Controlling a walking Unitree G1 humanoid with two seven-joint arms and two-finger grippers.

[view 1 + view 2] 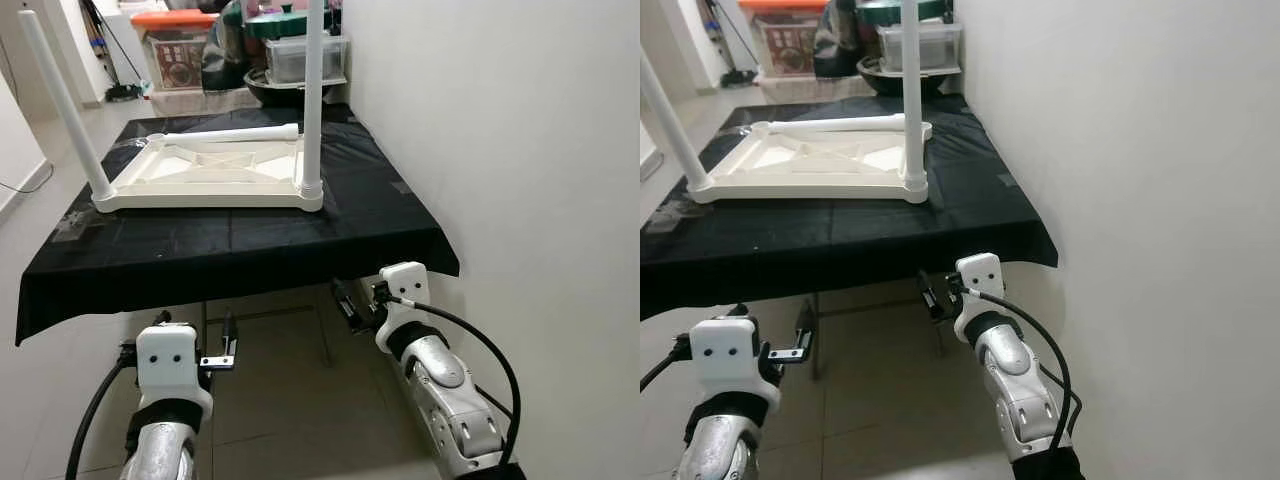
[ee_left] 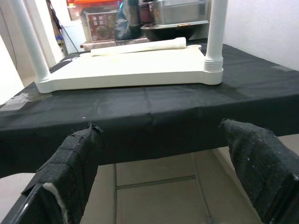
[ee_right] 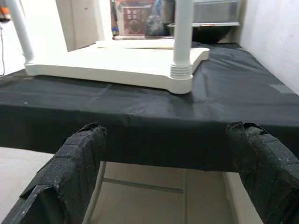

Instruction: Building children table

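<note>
A white children's table top lies upside down on a table draped in black cloth. Two white legs stand upright in its near corners, one on the left and one on the right. A third, loose leg lies across the far side of the top. My left gripper is held open in front of the cloth's front edge and higher than it, left of centre. My right gripper is open too, in front of the same edge and higher than it, right of centre. Nothing is between either pair of fingers.
A white wall runs close along the table's right side. Behind the table stand an orange-lidded box, a clear plastic box and a dark bowl. Tiled floor lies under and before the table.
</note>
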